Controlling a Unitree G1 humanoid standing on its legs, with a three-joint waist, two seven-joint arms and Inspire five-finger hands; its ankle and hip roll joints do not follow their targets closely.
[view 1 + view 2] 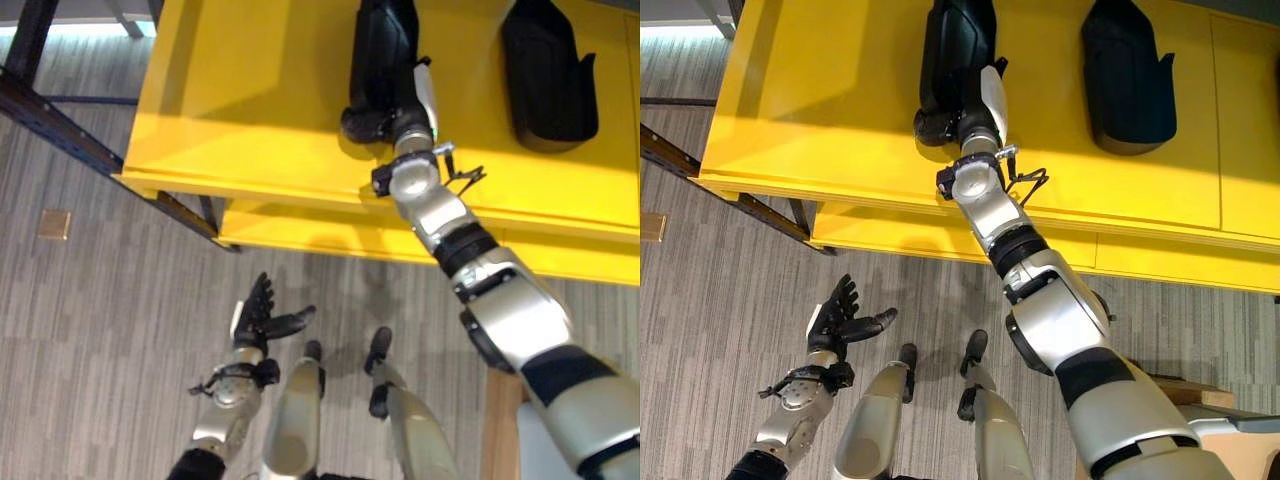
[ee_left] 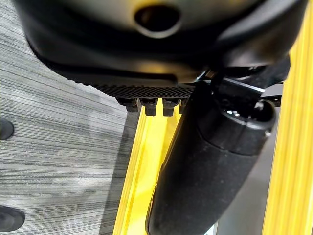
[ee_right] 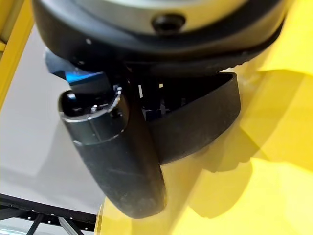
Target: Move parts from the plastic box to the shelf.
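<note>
A long black part (image 1: 380, 40) lies on the yellow shelf (image 1: 250, 110), near its front edge. My right hand (image 1: 400, 118) is at the part's near end, and its fingers curl round that end. In the right wrist view the thumb (image 3: 117, 156) lies against the part's curved black rim (image 3: 205, 117). A second black part (image 1: 545, 70) rests on the shelf further right, apart from the hand. My left hand (image 1: 262, 315) hangs low over the grey floor, open, with fingers spread and nothing in it; its thumb (image 2: 210, 176) fills the left wrist view.
A lower yellow ledge (image 1: 320, 235) juts out under the shelf top. A dark metal frame (image 1: 60, 125) runs along the left. On the floor lies a small brown square (image 1: 54, 223). A wooden edge (image 1: 497, 430) stands at the lower right.
</note>
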